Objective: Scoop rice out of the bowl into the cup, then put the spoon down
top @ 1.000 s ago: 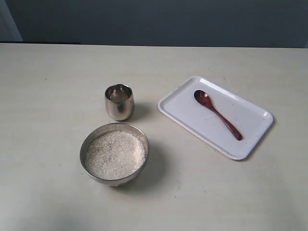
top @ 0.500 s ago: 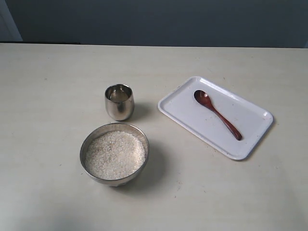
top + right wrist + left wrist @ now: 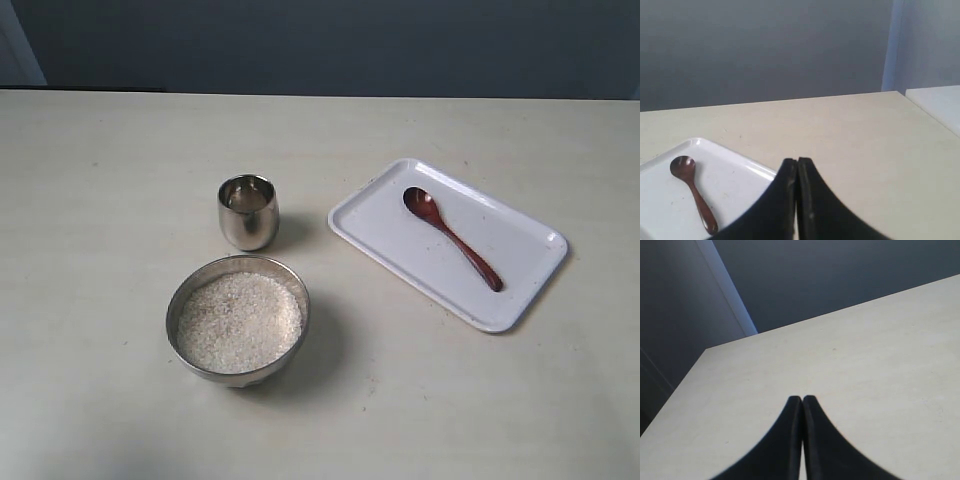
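Around bowl (image 3: 238, 379), rice (image 3: 240, 322), cup (image 3: 248, 215) and tray (image 3: 520, 255) with spoon (image 3: 452, 238), cream worktop (image 3: 100, 200) lies bare toward its edges. The left claw (image 3: 801, 399) and right claw (image 3: 797, 161) are pressed together; dark wall (image 3: 320, 45) behind.

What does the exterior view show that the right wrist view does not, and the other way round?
Only the exterior view shows the bowl full of rice and the cup standing apart from it. Only the right wrist view shows the right claw, shut and holding nothing. Both show the spoon lying on the white tray on the table.
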`<state>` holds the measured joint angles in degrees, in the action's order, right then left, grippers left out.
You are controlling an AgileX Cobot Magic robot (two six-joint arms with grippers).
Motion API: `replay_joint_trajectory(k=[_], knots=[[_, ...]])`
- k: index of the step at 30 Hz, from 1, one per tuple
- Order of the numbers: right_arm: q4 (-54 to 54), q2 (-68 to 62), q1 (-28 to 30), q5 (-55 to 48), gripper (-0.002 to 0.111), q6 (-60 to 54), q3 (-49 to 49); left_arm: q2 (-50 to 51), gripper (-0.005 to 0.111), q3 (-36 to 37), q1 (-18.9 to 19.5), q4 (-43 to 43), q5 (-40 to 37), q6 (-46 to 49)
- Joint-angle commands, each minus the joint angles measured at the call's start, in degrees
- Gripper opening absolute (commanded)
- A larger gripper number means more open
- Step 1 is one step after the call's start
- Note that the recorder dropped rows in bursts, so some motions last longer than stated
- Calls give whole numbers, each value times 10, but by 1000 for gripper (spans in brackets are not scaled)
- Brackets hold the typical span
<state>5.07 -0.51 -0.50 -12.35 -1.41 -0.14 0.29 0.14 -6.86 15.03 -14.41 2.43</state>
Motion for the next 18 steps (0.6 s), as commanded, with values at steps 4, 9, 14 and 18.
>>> replay_joint_trajectory(k=[4, 9, 14, 18], knots=[[-7, 2, -1, -23, 0, 2, 1, -3, 1, -1, 0, 0, 6, -4], [-7, 2, -1, -41, 0, 2, 1, -3, 1, -1, 0, 0, 6, -4], [-7, 2, -1, -44, 0, 2, 1, -3, 1, -1, 0, 0, 6, -4], [-8, 2, -1, -44, 0, 0, 1, -3, 1, -1, 0, 0, 6, -4]])
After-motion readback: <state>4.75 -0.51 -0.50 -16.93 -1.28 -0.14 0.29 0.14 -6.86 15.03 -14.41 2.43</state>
